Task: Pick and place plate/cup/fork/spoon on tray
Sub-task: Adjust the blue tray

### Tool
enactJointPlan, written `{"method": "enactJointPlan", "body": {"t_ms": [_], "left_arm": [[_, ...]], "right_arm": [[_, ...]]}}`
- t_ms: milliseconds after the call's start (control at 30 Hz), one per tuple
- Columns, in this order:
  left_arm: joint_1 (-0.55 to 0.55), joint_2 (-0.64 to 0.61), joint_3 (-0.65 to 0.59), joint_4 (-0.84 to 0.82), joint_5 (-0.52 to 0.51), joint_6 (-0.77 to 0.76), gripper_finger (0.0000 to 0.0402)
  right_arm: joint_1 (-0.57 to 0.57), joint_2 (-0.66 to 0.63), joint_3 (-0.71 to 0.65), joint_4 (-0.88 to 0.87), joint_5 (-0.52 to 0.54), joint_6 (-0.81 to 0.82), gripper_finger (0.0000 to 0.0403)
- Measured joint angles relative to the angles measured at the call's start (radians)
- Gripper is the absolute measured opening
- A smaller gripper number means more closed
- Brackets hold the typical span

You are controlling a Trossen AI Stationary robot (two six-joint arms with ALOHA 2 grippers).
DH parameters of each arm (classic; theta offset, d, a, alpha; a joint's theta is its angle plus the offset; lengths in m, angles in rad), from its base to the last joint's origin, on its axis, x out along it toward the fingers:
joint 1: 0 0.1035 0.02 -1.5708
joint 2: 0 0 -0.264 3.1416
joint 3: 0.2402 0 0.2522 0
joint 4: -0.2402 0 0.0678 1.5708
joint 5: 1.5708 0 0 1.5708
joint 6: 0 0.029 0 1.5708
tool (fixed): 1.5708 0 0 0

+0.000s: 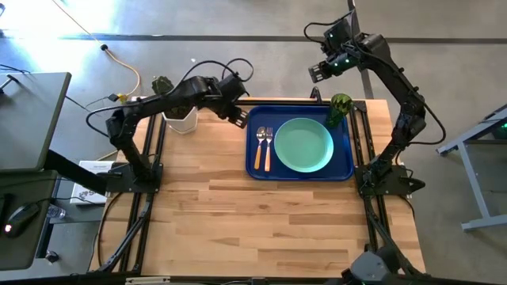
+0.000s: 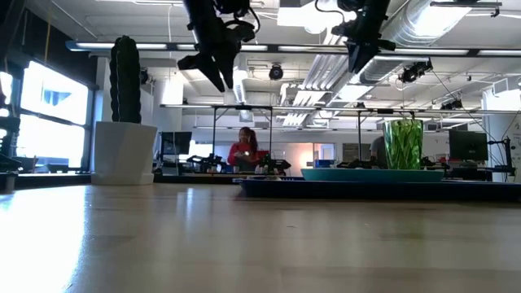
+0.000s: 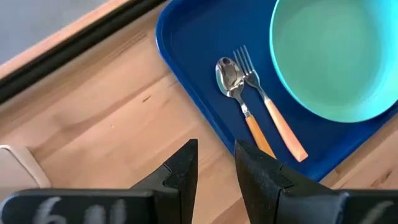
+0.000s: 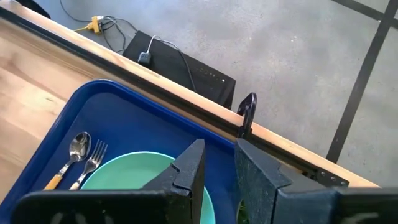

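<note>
The dark-blue tray (image 1: pixel 346 162) lies at the table's far right. On it rest the mint-green plate (image 1: pixel 303 145), the spoon (image 1: pixel 259 147) and the fork (image 1: pixel 268 148) side by side left of the plate, and the dark-green cup (image 1: pixel 339 109) upright at the tray's far right corner. My left gripper (image 1: pixel 240 119) hovers above the tray's far left corner, fingers slightly apart, empty. My right gripper (image 1: pixel 314 74) is raised beyond the table's far edge, fingers slightly apart, empty.
A green cactus in a white pot (image 1: pixel 181 119) stands at the far edge, left of the tray. Bare wood (image 1: pixel 261 222) fills the near half of the table. Cables (image 1: pixel 127 75) lie on the floor beyond the far edge.
</note>
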Motion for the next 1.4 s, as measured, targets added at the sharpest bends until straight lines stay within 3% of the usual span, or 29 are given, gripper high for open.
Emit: {"method": "enactJointPlan", "body": {"t_ms": [267,633,900,1400], "left_arm": [[-0.001,0.051,0.000,0.004,0.002,-0.092,0.0103],[-0.006,0.150,0.000,0.006,-0.013,-0.360,0.0150],[-0.028,0.248,0.000,0.010,0.017,-0.495,0.0141],[-0.070,0.387,0.000,0.100,0.055,-0.564,0.0131]], "right_arm": [[0.008,0.000,0.000,0.000,0.004,-0.021,0.0080],[0.008,0.000,0.000,0.000,0.004,-0.133,0.0080],[0.008,0.000,-0.001,0.000,0.004,-0.176,0.0080],[0.008,0.000,-0.001,0.002,0.003,-0.204,0.0080]]}}
